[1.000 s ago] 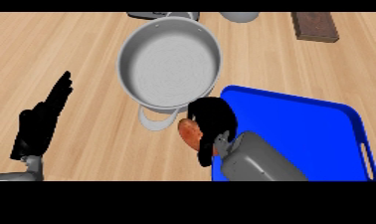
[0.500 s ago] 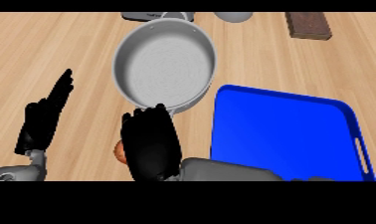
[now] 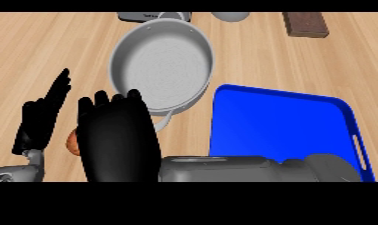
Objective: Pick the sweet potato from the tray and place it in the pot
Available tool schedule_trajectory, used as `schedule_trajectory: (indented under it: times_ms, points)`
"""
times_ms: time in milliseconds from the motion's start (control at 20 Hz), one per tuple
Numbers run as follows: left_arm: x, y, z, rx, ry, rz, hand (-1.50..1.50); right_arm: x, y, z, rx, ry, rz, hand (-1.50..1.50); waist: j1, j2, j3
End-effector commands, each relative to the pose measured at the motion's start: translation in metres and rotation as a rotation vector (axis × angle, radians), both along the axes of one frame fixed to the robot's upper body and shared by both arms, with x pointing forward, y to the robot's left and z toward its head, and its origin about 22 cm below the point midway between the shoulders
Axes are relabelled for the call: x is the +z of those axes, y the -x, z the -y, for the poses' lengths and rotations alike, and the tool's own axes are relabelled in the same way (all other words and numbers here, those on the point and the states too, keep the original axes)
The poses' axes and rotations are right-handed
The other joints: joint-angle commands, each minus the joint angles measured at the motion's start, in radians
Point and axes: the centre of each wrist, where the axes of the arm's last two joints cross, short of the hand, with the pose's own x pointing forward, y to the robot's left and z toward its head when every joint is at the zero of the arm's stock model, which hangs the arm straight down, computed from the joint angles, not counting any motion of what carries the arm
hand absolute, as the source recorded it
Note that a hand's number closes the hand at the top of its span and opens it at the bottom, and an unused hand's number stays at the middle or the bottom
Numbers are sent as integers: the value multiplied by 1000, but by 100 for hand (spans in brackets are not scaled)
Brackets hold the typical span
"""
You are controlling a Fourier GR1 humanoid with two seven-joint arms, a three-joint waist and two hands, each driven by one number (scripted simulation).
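Sweet potato off the tray, short of the pot.

The right robot hand [image 3: 118, 136] is curled over the sweet potato [image 3: 73, 142], only an orange sliver peeking out at its left edge, just below the grey pot [image 3: 162, 66] on the counter [image 3: 280, 59]. The blue tray [image 3: 284, 124] sits to the right. The left robot hand [image 3: 40, 116] rests open, fingers up, at far left.

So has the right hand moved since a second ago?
Yes. The right hand, carrying the sweet potato, has shifted left off the blue tray, now below the pot.
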Motion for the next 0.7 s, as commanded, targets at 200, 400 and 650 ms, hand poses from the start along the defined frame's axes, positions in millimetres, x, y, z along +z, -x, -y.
schedule_trajectory:
  times_ms: [200,400,650]
  points:
    - [-2,4,-9,8,5,2,0,15,-37,-12,-95,-244,26,150,-18,10,1]
    - [-3,17,-12,31,6,14,0,32,-61,-15,-124,-277,21,150,-19,8,1]
    - [2,6,8,21,1,18,0,23,-93,-19,-116,-258,15,150,-24,11,1]
